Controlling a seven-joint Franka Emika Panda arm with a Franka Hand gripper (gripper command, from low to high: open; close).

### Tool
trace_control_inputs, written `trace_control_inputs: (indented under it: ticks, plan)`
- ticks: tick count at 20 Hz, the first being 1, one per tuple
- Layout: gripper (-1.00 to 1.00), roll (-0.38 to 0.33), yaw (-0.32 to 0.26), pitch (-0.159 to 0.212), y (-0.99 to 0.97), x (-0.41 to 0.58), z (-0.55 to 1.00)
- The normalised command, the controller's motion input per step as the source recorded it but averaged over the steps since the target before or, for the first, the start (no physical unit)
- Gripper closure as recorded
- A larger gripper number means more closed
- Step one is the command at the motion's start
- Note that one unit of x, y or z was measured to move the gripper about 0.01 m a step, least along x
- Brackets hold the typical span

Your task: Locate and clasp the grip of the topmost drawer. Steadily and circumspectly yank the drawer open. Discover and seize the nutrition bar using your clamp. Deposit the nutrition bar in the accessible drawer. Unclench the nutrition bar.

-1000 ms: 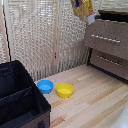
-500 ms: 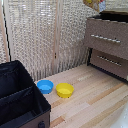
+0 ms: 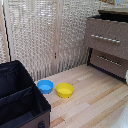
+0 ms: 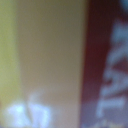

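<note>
The nutrition bar [image 4: 60,65] fills the wrist view, so it sits right against the unseen pincer, which most likely holds it.

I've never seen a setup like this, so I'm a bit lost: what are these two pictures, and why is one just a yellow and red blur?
The sharper picture comes from a camera standing off to the side. It shows a wooden table top with a blue bowl and a yellow bowl side by side, a black fabric box at that view's left, and a grey-brown dresser at its right. The top drawer stands out further than the drawer below. The arm itself is hardly in view here.

The blurry picture comes from a camera on the arm's wrist. It sits very close to something yellow and dark red with pale lettering, too near to focus. That may be a printed packet, and it is most likely held.
</note>
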Motion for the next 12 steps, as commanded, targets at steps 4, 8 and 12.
trace_control_inputs:
  ticks: [4, 8, 12]
  plan:
    - [1.0, 0.08, -0.005, 0.148, -0.7, 0.044, 0.48]
    - [1.0, 0.029, 0.0, 0.151, -0.66, 0.035, 0.42]
    - [1.0, 0.007, 0.006, 0.156, -0.61, 0.124, 0.26]
